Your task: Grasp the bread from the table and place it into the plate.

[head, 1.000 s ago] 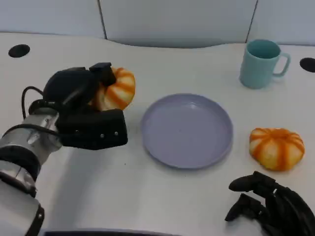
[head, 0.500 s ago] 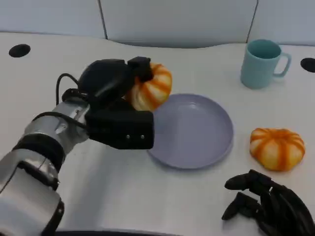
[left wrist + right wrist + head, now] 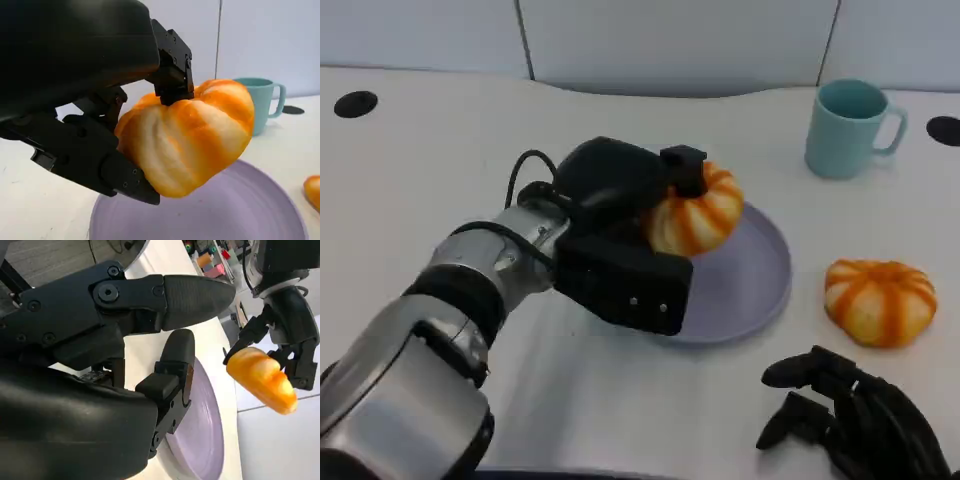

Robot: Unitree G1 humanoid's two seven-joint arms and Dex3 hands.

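White tabletop [image 3: 450,140]. L to R: my left hand [image 3: 620,235] grips round orange-and-white striped bread [image 3: 695,210] above lavender round plate [image 3: 760,270]; second striped bread [image 3: 879,300] beside plate; my right hand [image 3: 850,420] w/ fingers loosely curled, holding nothing.

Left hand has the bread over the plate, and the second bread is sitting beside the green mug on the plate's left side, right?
Not quite. The head view shows the second bread on the plate's right side, nearer than the green mug. The left hand does hold the bread above the plate.
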